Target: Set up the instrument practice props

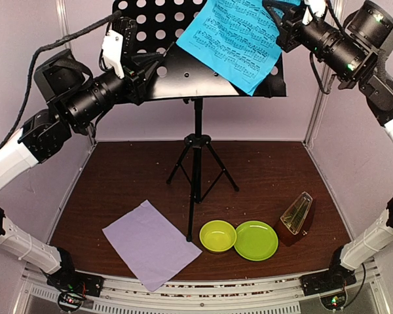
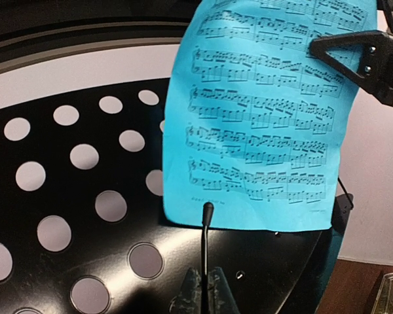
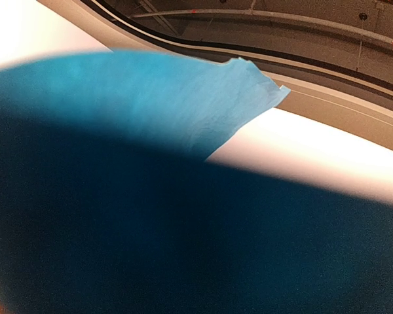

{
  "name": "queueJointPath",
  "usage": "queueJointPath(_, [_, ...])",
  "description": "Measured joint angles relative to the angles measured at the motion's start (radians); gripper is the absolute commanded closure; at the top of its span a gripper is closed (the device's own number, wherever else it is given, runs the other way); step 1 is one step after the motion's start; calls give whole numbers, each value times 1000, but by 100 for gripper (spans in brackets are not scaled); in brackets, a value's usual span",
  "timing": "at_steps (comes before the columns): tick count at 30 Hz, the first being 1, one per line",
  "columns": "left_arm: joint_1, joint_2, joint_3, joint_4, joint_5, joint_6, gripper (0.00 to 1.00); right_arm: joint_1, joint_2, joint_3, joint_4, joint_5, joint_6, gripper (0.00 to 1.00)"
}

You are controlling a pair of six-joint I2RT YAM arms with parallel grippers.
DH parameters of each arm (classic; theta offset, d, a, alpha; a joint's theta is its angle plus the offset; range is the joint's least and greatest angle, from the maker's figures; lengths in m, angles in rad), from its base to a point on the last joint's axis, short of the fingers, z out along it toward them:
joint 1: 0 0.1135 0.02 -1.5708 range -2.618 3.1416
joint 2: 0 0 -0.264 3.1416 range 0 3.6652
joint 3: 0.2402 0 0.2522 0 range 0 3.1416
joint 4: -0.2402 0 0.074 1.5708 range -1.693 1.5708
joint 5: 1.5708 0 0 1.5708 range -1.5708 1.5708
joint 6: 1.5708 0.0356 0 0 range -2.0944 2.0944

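Observation:
The black perforated music stand (image 1: pixel 183 72) stands on its tripod at the table's centre. A cyan sheet of music (image 1: pixel 232 39) lies tilted against its desk, and shows printed-side on in the left wrist view (image 2: pixel 262 118). My right gripper (image 1: pixel 285 19) is up at the sheet's top right corner, shut on it. The sheet (image 3: pixel 150 111) fills the right wrist view and hides the fingers. My left gripper (image 2: pixel 205 294) is at the desk's lower lip, shut on the stand's thin wire page holder (image 2: pixel 207 242). The lilac sheet (image 1: pixel 150 243) lies flat at the front left. The brown metronome (image 1: pixel 296 214) stands at the front right.
A lime-green bowl (image 1: pixel 217 235) and a lime-green plate (image 1: pixel 256 240) sit side by side near the front, right of the tripod legs (image 1: pixel 195 190). Pale walls close in the table on the left, right and back.

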Motion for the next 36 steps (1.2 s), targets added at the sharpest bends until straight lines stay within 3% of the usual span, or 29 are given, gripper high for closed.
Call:
queueJointPath(9, [0, -12, -36, 40, 98, 92, 100, 6, 110, 92, -1, -104, -11, 100])
queueJointPath(23, [1, -23, -61, 60, 130, 140, 100, 13, 255, 187, 32, -245, -110, 100])
queueJointPath(29, [1, -24, -68, 73, 130, 146, 100, 17, 243, 163, 48, -280, -120, 100])
queueJointPath(36, [1, -51, -105, 96, 133, 165, 100, 18, 122, 44, 64, -294, -107, 100])
